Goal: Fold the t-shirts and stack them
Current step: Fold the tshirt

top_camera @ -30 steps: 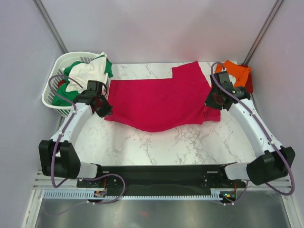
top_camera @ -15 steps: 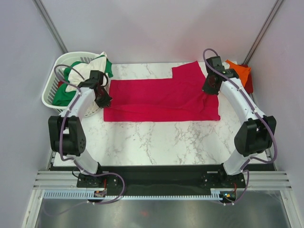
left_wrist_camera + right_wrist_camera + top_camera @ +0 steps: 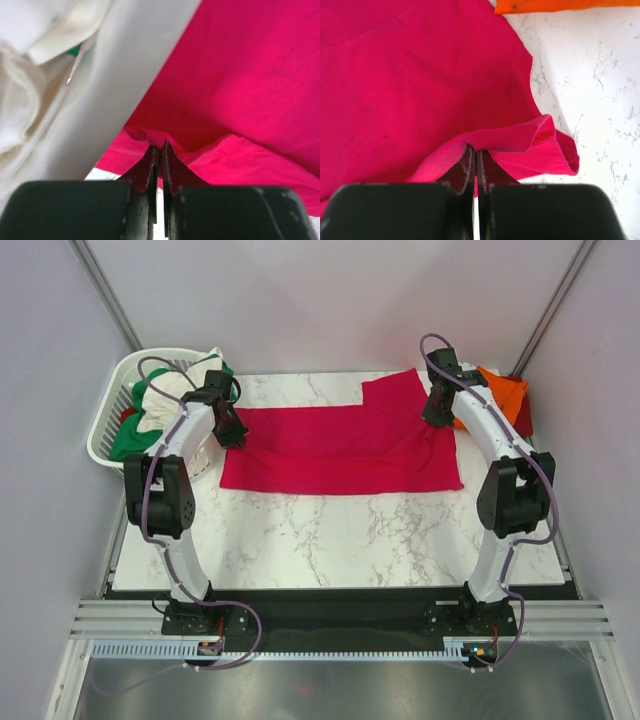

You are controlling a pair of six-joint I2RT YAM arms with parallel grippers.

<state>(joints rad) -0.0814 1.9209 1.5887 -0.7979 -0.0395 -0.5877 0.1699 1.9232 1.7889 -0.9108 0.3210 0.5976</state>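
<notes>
A crimson-pink t-shirt (image 3: pixel 340 445) lies across the back half of the marble table (image 3: pixel 340 540), its near part doubled over to the back. My left gripper (image 3: pixel 232 430) is at the shirt's left end, next to the basket. In the left wrist view it (image 3: pixel 159 147) is shut on a raised fold of the pink cloth (image 3: pixel 240 75). My right gripper (image 3: pixel 437 412) is at the shirt's right end. The right wrist view shows it (image 3: pixel 475 152) shut on a pinched pink edge (image 3: pixel 420 75). An orange t-shirt (image 3: pixel 500 392) lies on a dark red one (image 3: pixel 524 420) at the back right.
A white slatted basket (image 3: pixel 105 435) at the back left holds cream-white (image 3: pixel 185 390) and green (image 3: pixel 128 443) shirts. Its rim (image 3: pixel 130 65) and the cream cloth (image 3: pixel 20 100) are close to my left gripper. Orange cloth (image 3: pixel 560 5) lies just beyond the pink shirt.
Both grippers moved away from the arm bases toward the back, carrying the pink shirt's near edge over itself. The sagging front edge is now a straight fold line.
</notes>
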